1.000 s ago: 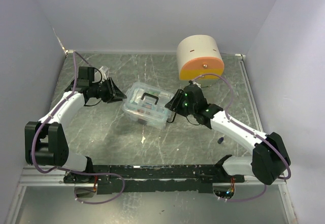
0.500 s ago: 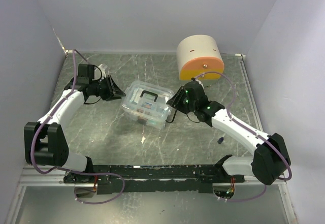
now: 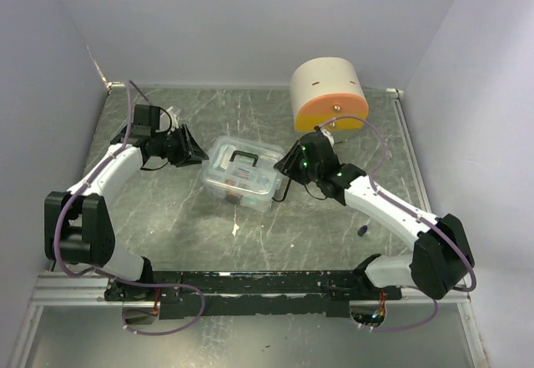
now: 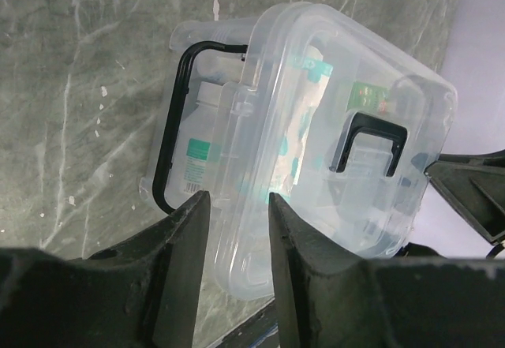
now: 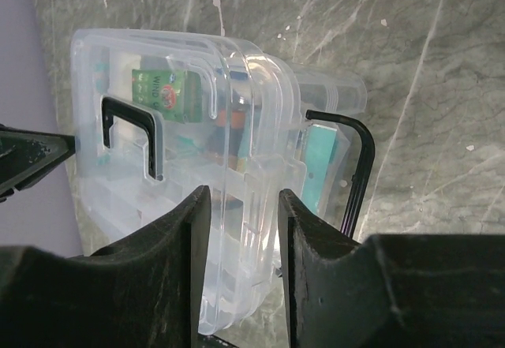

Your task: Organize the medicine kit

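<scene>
The medicine kit [image 3: 242,172], a clear box with a black handle [image 3: 244,158] on its closed lid, sits mid-table between both arms. My left gripper [image 3: 200,158] is at its left end. In the left wrist view the left gripper [image 4: 237,198] stands open astride the end of the kit [image 4: 316,127], beside a black wire bail [image 4: 170,151]. My right gripper [image 3: 282,166] is at the kit's right end. In the right wrist view the right gripper [image 5: 243,192] is partly open astride the clear end latch [image 5: 252,230] of the kit [image 5: 181,127]. Bottles and packets show through the plastic.
A beige rounded cabinet [image 3: 328,93] with an orange front stands at the back right, close behind my right arm. A small dark object [image 3: 361,231] lies on the table near the right arm's base. Walls enclose the table on three sides.
The kit has stayed in place. My right gripper has narrowed astride the end latch. My left gripper has stayed at the left end, its jaws a little wider.
</scene>
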Controlling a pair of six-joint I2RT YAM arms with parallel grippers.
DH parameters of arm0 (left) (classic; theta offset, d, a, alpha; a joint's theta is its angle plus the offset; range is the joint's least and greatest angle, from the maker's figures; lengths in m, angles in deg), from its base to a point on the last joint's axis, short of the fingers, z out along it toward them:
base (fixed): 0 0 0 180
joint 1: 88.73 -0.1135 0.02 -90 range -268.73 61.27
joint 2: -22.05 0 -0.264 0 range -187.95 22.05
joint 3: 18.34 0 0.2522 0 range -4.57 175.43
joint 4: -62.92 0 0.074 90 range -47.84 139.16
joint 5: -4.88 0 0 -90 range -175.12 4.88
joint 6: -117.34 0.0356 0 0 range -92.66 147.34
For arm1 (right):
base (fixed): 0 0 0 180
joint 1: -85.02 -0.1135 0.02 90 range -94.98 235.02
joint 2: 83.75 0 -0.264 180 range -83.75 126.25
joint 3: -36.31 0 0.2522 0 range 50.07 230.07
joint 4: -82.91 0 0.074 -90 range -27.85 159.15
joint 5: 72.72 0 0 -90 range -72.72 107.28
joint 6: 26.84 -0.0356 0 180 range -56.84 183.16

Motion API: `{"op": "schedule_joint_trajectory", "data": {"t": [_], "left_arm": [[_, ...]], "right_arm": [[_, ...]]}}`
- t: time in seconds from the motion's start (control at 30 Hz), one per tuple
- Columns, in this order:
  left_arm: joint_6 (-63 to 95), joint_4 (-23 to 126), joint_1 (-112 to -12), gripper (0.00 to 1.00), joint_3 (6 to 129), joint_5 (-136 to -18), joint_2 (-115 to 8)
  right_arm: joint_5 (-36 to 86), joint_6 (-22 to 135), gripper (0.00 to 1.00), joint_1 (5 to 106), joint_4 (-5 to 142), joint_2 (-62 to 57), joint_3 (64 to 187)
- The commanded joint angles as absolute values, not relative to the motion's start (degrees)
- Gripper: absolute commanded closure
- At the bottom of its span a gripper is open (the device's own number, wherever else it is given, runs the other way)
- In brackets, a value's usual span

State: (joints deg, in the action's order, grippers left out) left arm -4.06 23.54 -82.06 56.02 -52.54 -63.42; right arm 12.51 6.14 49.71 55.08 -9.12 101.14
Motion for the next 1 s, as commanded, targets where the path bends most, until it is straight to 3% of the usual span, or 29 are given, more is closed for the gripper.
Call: {"op": "schedule_joint_trajectory", "data": {"t": [0.0, 0.3, 0.5, 0.7, 0.87, 0.97], "left_arm": [[-1.69, 22.64, -80.66, 0.52, 57.56, -52.15, -63.5], [0.05, 21.07, -80.58, 0.44, 57.11, -54.15, -62.81], [0.15, 21.65, -80.56, 0.43, 57.72, -53.98, -63.1], [0.04, 22.11, -80.56, 0.54, 56.27, -55.41, -64.27], [-0.5, 22.57, -80.56, 0.65, 53.81, -55.19, -64.86], [-1.08, 23.33, -80.26, 0.67, 52.15, -53.72, -64.15]], "right_arm": [[9.48, 6.45, 0.64, 49.63, 52.51, -9.18, 100.05], [8.14, 6.04, 0.53, 49.67, 50.55, -10.47, 97.41], [8.6, 7.19, 0.53, 49.68, 52.61, -10.7, 96.13], [11.33, 8.2, 0.59, 49.84, 55.0, -9.48, 95.86], [14.99, 9.36, 0.7, 50.6, 58.33, -8.67, 94.28], [16.08, 10.31, 0.71, 51.84, 59.87, -8.61, 93.18]]}}
